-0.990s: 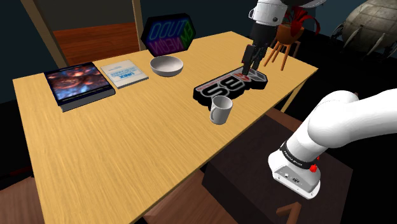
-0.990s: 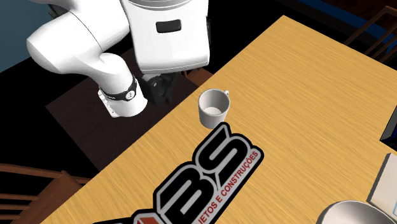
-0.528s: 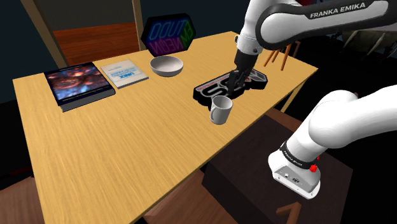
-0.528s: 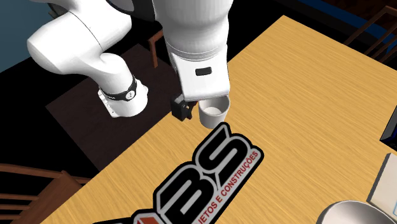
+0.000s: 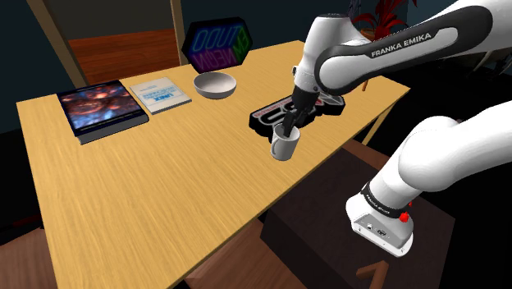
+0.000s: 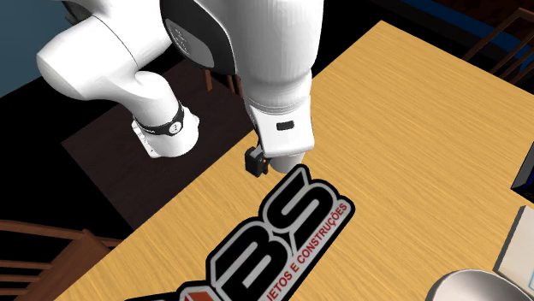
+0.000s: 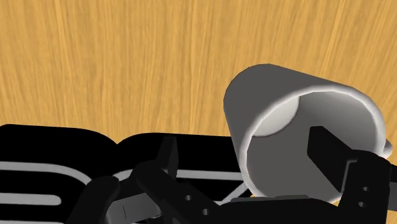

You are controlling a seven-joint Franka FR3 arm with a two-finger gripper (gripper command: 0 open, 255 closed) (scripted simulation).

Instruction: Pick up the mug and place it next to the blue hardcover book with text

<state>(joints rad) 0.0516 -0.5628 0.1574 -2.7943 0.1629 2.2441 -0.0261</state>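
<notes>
Hovering over white mug (image 5: 285, 148) | gripper (image 5: 289, 125) wide open, clasping nothing, one finger over the mug's mouth, the other outside its wall | mug upright on wooden table (image 5: 164, 189) near its edge, just beside black lettered sign (image 6: 282, 222) | risk: an off-centre squeeze on the rim could tip the mug or shove it against the sign.

— Where do we hold our arm (image 5: 443, 156)?
— Arched high, our forearm (image 5: 386, 49) sloping down toward the shoulder view's left, our wrist (image 5: 316, 61) bent downward.
— And our gripper (image 5: 289, 125)?
— We point it down, its fingers (image 7: 168, 156) standing well apart.
</notes>
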